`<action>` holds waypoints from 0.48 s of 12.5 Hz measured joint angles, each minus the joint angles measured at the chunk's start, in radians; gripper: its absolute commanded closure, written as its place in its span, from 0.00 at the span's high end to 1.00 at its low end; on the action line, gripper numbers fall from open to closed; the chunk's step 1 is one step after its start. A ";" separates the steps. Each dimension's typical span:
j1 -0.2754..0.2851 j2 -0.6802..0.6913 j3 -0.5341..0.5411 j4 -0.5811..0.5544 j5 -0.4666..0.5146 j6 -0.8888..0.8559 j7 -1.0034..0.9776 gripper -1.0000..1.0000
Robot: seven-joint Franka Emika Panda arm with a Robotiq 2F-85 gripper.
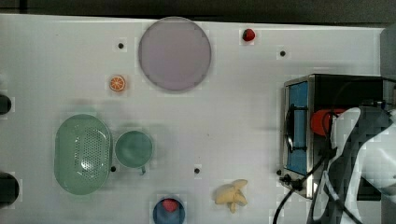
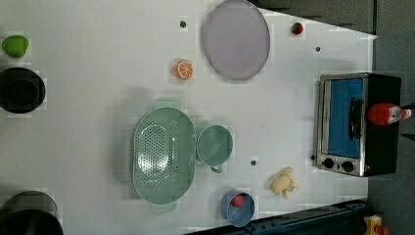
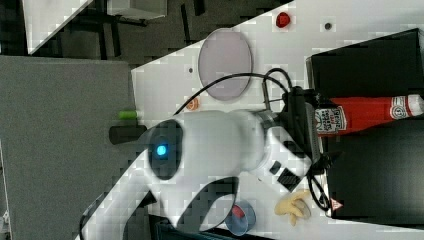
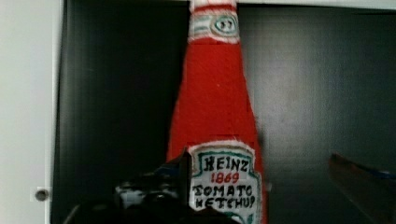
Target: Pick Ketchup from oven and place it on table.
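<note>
The Ketchup (image 3: pixel 367 114), a red bottle with a white label, lies on its side on the black top of the oven (image 2: pixel 342 122), whose blue glass door is shut. It also appears as a red shape (image 1: pixel 322 122) beside the white arm, and on the oven roof (image 2: pixel 386 113). My gripper (image 3: pixel 309 124) sits at the label end of the bottle. In the wrist view my gripper (image 4: pixel 259 161) is open, one finger (image 4: pixel 182 170) beside the label and the other finger (image 4: pixel 359 170) far off on the opposite side. The Ketchup (image 4: pixel 212 93) lies between them, untouched. The white table (image 1: pixel 233 116) spreads beyond the oven.
On the table stand a lilac plate (image 1: pixel 174 53), a strawberry (image 1: pixel 248 34), an orange slice (image 1: pixel 117 83), a green colander (image 1: pixel 82 153), a green cup (image 1: pixel 134 149), a blue bowl (image 1: pixel 159 215) holding a strawberry, and a banana (image 1: pixel 231 195). Cables (image 1: pixel 327 186) trail by the oven.
</note>
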 measured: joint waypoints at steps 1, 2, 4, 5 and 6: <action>-0.003 0.019 0.007 -0.002 0.075 0.000 0.000 1.00; -0.003 0.028 0.017 -0.004 0.095 0.000 0.000 1.00; 0.008 0.032 0.011 -0.015 0.110 0.039 0.000 1.00; 0.007 0.034 0.011 -0.015 0.103 0.061 -0.001 1.00; 0.001 0.041 0.018 -0.012 0.116 0.069 -0.002 1.00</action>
